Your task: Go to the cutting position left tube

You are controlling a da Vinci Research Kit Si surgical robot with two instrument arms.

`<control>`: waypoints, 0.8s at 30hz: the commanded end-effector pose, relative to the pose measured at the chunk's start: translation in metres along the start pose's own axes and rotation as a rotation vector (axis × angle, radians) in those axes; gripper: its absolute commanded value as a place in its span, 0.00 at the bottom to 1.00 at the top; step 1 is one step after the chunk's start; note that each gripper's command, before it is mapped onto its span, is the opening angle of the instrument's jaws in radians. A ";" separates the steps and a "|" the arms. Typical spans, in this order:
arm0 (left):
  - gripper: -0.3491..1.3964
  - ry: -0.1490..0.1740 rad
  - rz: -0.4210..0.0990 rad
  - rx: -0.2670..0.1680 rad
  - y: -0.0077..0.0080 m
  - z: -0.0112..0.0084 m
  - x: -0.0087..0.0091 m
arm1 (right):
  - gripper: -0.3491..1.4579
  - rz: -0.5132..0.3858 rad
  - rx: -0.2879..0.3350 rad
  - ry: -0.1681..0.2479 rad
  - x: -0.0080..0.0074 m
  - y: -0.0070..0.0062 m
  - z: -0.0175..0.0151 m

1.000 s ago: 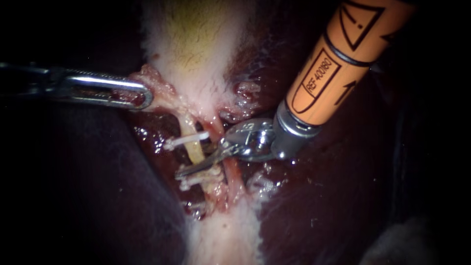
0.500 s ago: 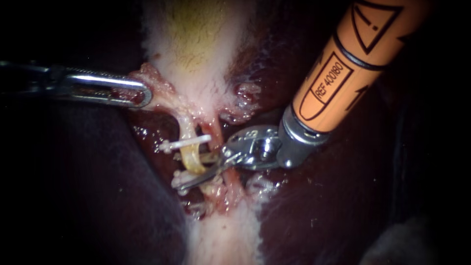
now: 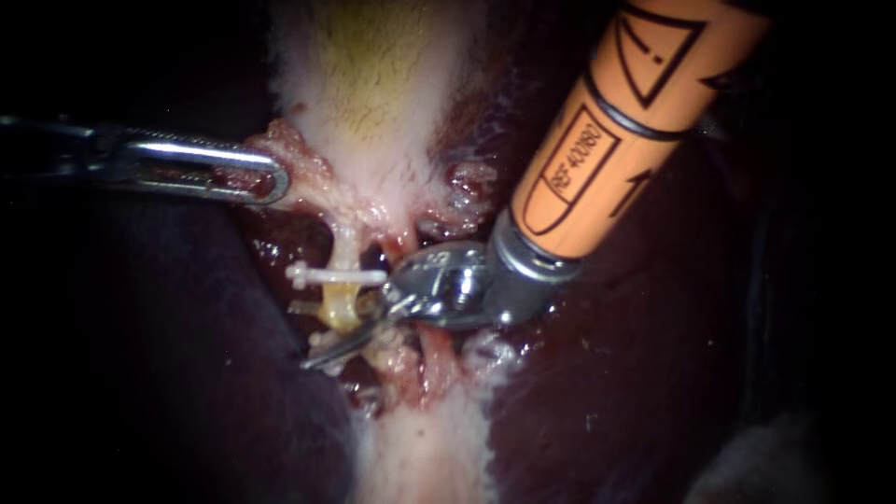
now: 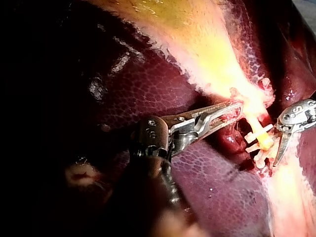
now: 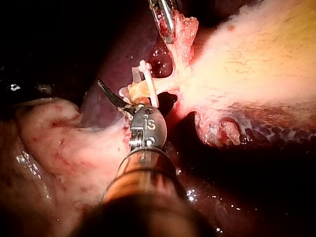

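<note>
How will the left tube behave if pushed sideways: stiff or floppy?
Probably floppy: the left tube looks thin and curves between its clips. Likely slippery, since it looks wet. The left instrument, gripping gallbladder tissue, may tauten it.

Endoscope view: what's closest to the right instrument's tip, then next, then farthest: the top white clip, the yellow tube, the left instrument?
1. Yellow tube, right beside the right instrument.
2. Top white clip, just above, across that tube.
3. Left instrument, up and left, gripping the gallbladder.

Only markings: black print on orange sleeve (image 3: pixel 616 121) of right instrument (image 3: pixel 350 334), plus small stamp on its metal wrist (image 3: pixel 443 280). Nothing legible elsewhere.
</note>
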 end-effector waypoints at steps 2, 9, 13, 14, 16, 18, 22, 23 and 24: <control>0.00 0.000 0.000 0.000 0.0000 0.0000 0.0000 | 0.95 0.012 -0.001 0.014 0.0002 0.0002 0.0003; 0.00 0.000 0.000 0.001 0.0000 0.0000 0.0000 | 0.97 0.041 0.032 0.064 0.0004 -0.0004 0.0004; 0.00 0.001 0.000 0.003 0.0000 0.0000 0.0000 | 0.97 0.055 0.059 0.096 0.0010 -0.0018 0.0000; 0.00 0.001 0.000 0.003 0.0000 0.0000 0.0000 | 0.97 0.057 0.064 0.101 0.0012 -0.0022 -0.0001; 0.00 0.001 0.000 0.003 0.0000 0.0000 0.0000 | 0.97 0.060 0.075 0.112 0.0018 -0.0030 -0.0004; 0.00 0.001 0.000 0.003 0.0000 0.0000 0.0000 | 0.97 0.063 0.081 0.119 0.0023 -0.0037 -0.0008; 0.00 0.001 0.001 0.003 -0.0001 0.0000 -0.0001 | 0.97 0.066 0.086 0.127 0.0028 -0.0042 -0.0013; 0.00 0.001 0.001 0.003 -0.0001 0.0000 -0.0001 | 0.97 0.066 0.086 0.127 0.0028 -0.0043 -0.0013; 0.00 0.001 0.001 0.003 -0.0001 0.0000 -0.0001 | 0.97 0.066 0.086 0.127 0.0028 -0.0043 -0.0014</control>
